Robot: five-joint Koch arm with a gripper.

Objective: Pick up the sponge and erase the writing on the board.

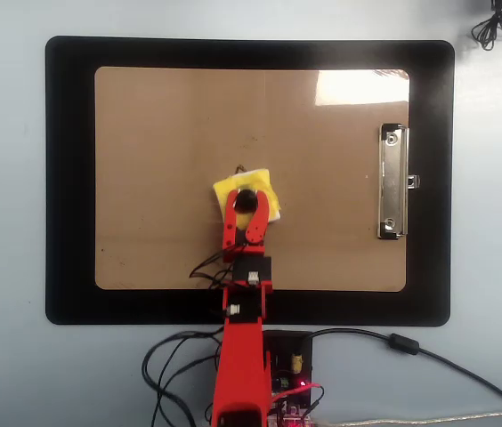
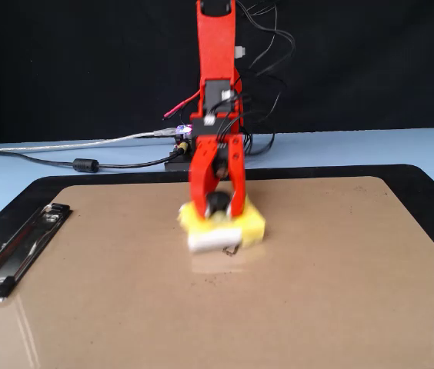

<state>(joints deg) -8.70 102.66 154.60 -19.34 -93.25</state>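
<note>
The yellow sponge [image 1: 225, 189] lies on the tan board [image 1: 162, 133] near its middle, and shows in the fixed view [image 2: 254, 224] with its white underside at the front. My red gripper [image 1: 246, 199] is shut on the sponge's black knob [image 2: 216, 204] and presses the sponge on the board. The writing is mostly hidden under the sponge. Only a small dark stroke [image 1: 240, 167] peeks out at its far edge in the overhead view, and a stroke [image 2: 232, 250] shows at its front edge in the fixed view.
The board lies on a black mat [image 1: 68, 178] on a pale blue table. Its silver clip [image 1: 392, 182] is at the right in the overhead view and at the left in the fixed view [image 2: 17, 250]. Cables [image 1: 171, 365] and a control board [image 1: 291, 378] sit by the arm's base.
</note>
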